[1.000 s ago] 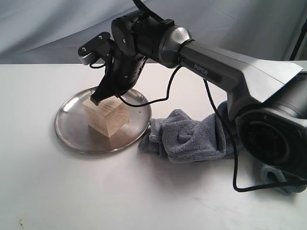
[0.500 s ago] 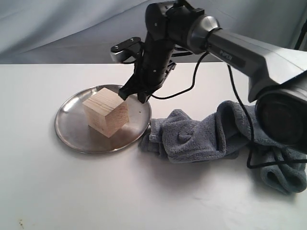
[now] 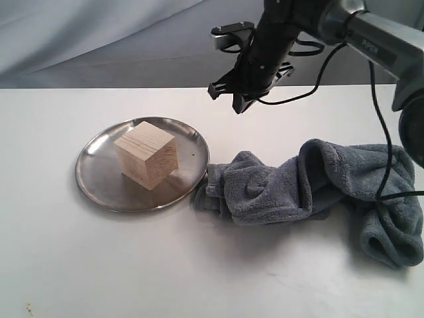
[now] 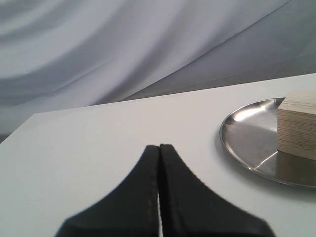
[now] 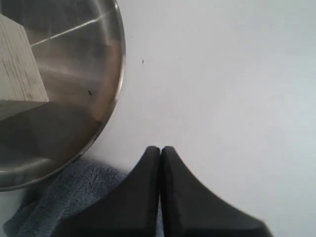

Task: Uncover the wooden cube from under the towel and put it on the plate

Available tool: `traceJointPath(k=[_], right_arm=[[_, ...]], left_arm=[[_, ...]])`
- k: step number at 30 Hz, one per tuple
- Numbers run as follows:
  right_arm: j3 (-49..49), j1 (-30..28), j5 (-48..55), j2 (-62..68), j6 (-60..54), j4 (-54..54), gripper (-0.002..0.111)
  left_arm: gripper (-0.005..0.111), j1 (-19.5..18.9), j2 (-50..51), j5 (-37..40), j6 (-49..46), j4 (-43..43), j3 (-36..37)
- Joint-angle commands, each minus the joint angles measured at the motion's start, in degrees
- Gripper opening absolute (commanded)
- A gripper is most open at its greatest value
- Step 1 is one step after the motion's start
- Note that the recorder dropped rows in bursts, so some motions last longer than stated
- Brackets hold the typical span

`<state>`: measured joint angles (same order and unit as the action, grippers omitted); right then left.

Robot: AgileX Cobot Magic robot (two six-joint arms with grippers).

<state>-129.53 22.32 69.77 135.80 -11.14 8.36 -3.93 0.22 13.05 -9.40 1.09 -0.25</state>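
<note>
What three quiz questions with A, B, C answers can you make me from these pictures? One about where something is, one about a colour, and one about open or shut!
1. Where is the wooden cube? A held up in the air; B on the plate; C inside a cup.
2. What colour is the towel? A red; B yellow; C blue-grey.
3. How do the jaws of the left gripper stand? A shut together, empty; B wide open; C clamped on a spoon.

Answers:
1 B, the cube sits flat on the shiny dish.
2 C, its fluffy cloth is blue-grey.
3 A, the left wrist view shows the two jaws pressed together with nothing between them.
</note>
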Motion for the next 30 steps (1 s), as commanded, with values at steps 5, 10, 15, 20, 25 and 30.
traceJointPath(k=[5,10,15,20,25,30], right_arm=[[-0.26,-3.02,0.2,-6.03,0.2,-0.48,0.0],[-0.26,-4.55,0.2,-8.67,1.07,-3.24,0.0],[0.87,-5.8,0.2,-10.7,1.86,-3.35,0.0],[6.77,-6.44,0.2,-13.52,1.86,-8.36,0.0],[13.46,-6.91,0.2,-17.08,1.38,-12.79,0.0],[17.27,-10.45,0.2,-19.51,1.36,-9.06,0.0]], left_arm=[[0.0,-0.13,-0.22,-0.74,0.16,1.05,0.25],[0.0,-0.13,-0.22,-0.74,0.16,1.05,0.25],[0.0,-0.13,-0.22,-0.74,0.16,1.05,0.25],[0.0,-0.13,-0.22,-0.74,0.16,1.05,0.25],[0.0,-0.13,-0.22,-0.74,0.16,1.05,0.25],[0.0,-0.13,-0.22,-0.74,0.16,1.05,0.25]])
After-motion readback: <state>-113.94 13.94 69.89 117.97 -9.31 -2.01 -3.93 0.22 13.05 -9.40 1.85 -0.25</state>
